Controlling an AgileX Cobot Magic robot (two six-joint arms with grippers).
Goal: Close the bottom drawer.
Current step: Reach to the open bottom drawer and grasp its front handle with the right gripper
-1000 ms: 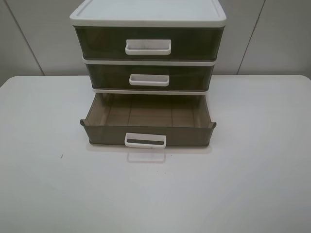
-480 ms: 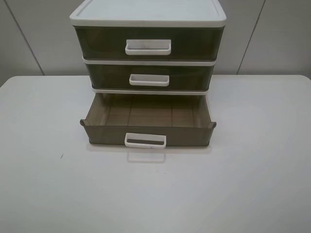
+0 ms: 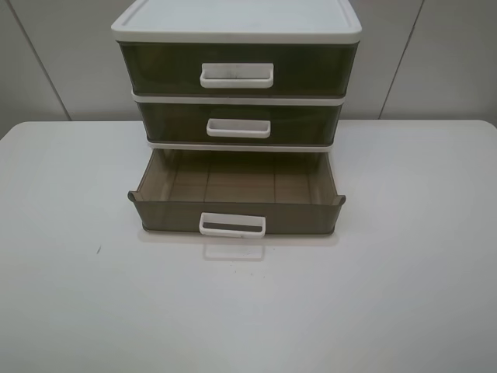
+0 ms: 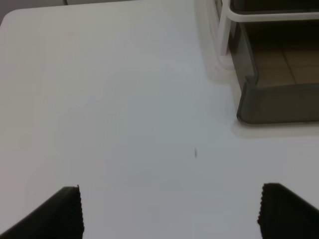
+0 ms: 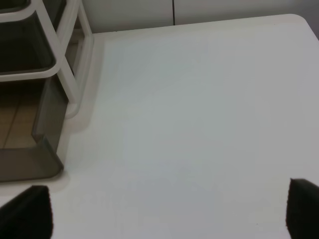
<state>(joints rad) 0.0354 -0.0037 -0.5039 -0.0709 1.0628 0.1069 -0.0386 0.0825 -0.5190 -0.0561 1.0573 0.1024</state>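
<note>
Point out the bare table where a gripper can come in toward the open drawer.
Bare table runs from the near edge up to the bottom drawer; wide bare strips flank the cabinet on both sides. It is crowded only at the drawer's white handle, which juts forward.

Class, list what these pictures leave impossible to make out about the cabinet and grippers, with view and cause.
- top drawer and middle drawer contents: exterior high, dark fronts hide them.
- left gripper and right gripper: wrist views' edges cut off all but fingertips; absent from exterior high.
- bottom drawer handle: outside both wrist views.
- dark speck: too small to identify.
</note>
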